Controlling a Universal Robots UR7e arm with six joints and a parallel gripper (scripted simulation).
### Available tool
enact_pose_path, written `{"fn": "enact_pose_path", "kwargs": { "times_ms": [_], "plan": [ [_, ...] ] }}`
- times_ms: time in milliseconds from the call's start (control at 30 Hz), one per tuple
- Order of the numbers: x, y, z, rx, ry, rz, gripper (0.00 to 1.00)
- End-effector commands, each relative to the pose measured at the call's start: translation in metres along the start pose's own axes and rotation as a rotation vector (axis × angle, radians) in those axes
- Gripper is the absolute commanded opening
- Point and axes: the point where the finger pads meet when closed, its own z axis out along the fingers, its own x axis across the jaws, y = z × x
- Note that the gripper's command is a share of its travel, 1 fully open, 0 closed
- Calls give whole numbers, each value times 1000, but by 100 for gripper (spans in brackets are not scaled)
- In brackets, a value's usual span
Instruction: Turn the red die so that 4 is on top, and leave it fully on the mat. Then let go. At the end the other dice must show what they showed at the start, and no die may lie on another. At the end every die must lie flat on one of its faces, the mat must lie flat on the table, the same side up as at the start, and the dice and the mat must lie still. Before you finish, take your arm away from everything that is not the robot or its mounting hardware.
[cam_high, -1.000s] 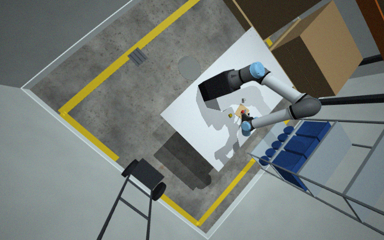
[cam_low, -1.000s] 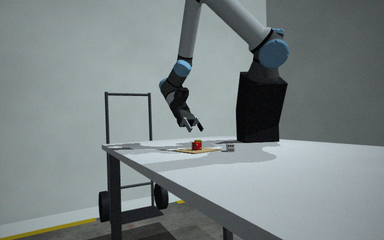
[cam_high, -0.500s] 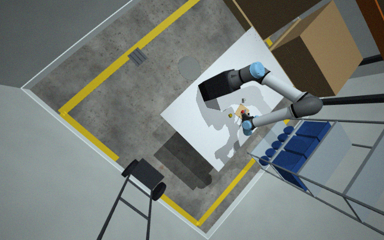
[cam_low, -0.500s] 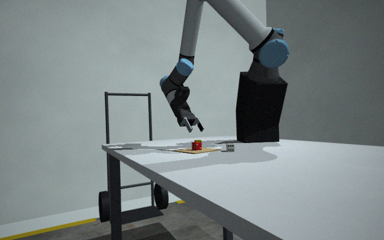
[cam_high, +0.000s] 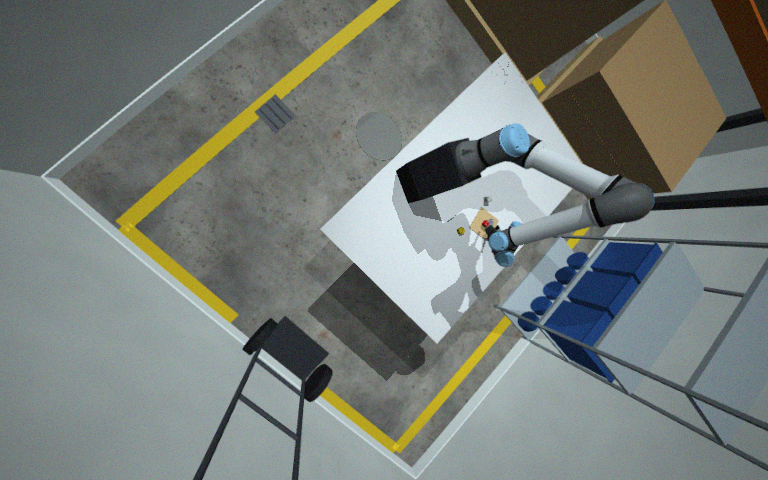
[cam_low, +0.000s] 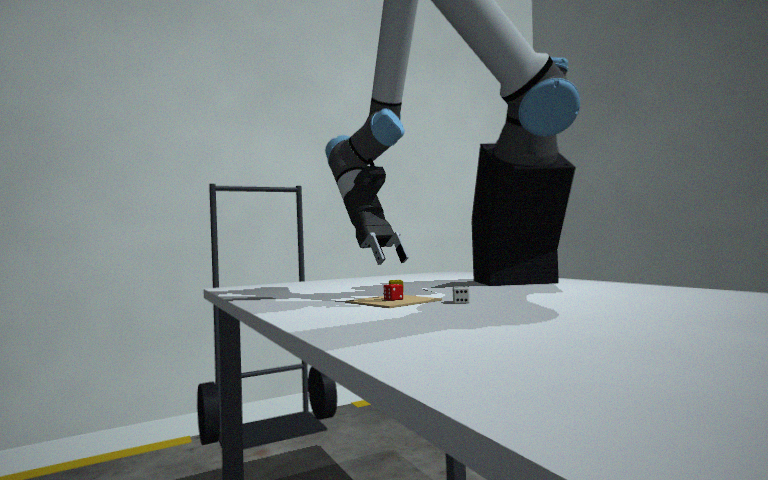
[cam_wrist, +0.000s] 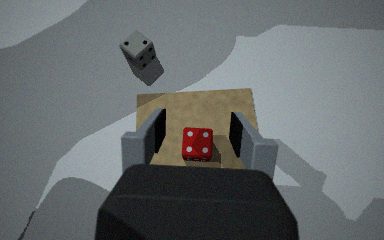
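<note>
Red die, four pips up, sits on a tan mat nearer the bench's middle than its edge, beneath a wide-spread, empty gripper.

Running from the centre toward the right of the top view, the arm has pale grey tubes, dark grey rounded joints, light-blue caps, black rings and a black angular pedestal.
</note>
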Motion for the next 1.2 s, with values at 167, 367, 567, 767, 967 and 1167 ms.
{"fn": "enact_pose_path", "kwargs": {
  "times_ms": [167,367,567,767,967,1167],
  "plan": [
    [1,-1,-1,-63,9,2,100],
    [1,-1,-2,-66,10,2,100],
    [1,-1,-1,-78,7,2,100],
    [0,-2,0,-136,-2,1,100],
    [-1,-2,1,-195,-5,1,100],
    [0,-3,0,-280,1,2,100]
  ]
}}
